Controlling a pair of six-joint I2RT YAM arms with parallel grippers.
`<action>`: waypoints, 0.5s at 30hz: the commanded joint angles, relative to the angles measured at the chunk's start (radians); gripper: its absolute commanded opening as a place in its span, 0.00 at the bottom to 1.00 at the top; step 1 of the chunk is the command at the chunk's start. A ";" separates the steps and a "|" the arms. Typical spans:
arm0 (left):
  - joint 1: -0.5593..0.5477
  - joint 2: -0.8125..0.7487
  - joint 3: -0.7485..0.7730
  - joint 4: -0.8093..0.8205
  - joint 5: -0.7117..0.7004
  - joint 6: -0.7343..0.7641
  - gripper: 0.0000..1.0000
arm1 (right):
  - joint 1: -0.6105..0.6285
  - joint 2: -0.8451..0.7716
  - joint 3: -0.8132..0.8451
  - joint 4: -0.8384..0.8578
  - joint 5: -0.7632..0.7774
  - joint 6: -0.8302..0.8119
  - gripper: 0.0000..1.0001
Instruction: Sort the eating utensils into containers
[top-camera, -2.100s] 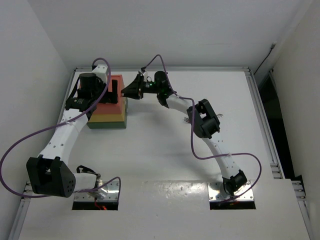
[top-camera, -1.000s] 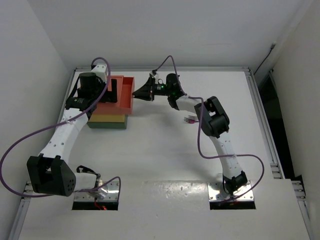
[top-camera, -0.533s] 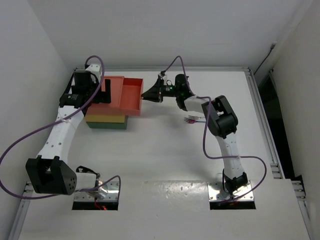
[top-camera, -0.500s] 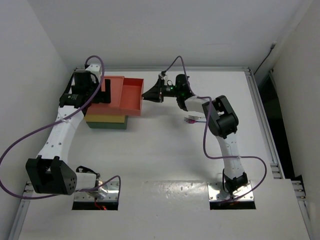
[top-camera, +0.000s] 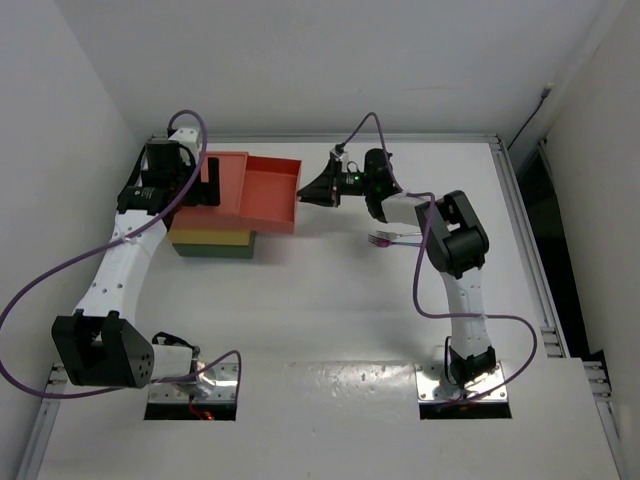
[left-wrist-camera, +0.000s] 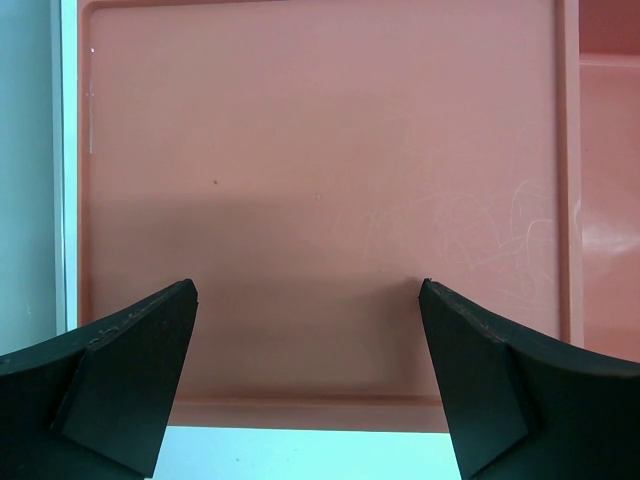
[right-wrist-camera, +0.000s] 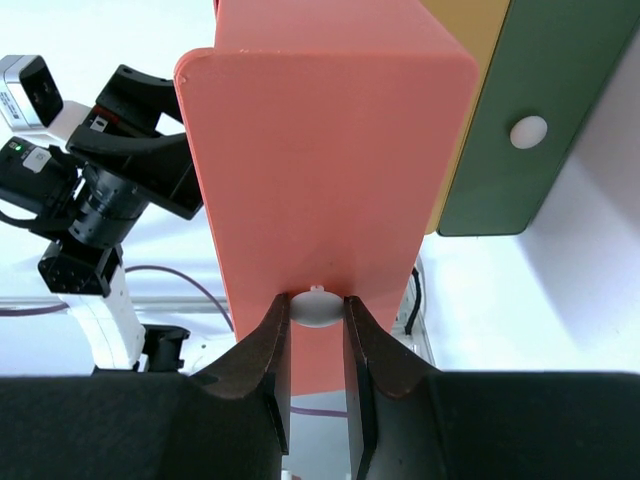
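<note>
Red drawer (top-camera: 270, 192) slid further out, 3 drawers (top-camera: 213, 240)

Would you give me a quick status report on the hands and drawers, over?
Right hand shut on white knob of red-orange drawer, drawer out. Left hand open above block top. Purple fork on table, right of drawer.

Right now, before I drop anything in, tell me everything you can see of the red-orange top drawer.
The red-orange drawer is a shallow rectangular tray of smooth plastic. It is slid well out of the stacked block toward the right arm, above the yellow and green layers. Its flat front panel carries a small white knob, which is pinched between the fingers of the right gripper. No utensil shows inside it.
</note>
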 joint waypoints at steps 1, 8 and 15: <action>0.019 0.012 0.014 -0.035 -0.022 0.015 1.00 | -0.011 -0.041 -0.020 -0.022 -0.026 -0.057 0.00; 0.019 0.021 0.014 -0.035 -0.012 0.006 1.00 | -0.011 -0.018 0.000 -0.042 -0.035 -0.066 0.39; 0.019 0.021 0.004 -0.035 -0.002 0.006 1.00 | -0.020 -0.038 0.000 -0.116 -0.035 -0.130 0.52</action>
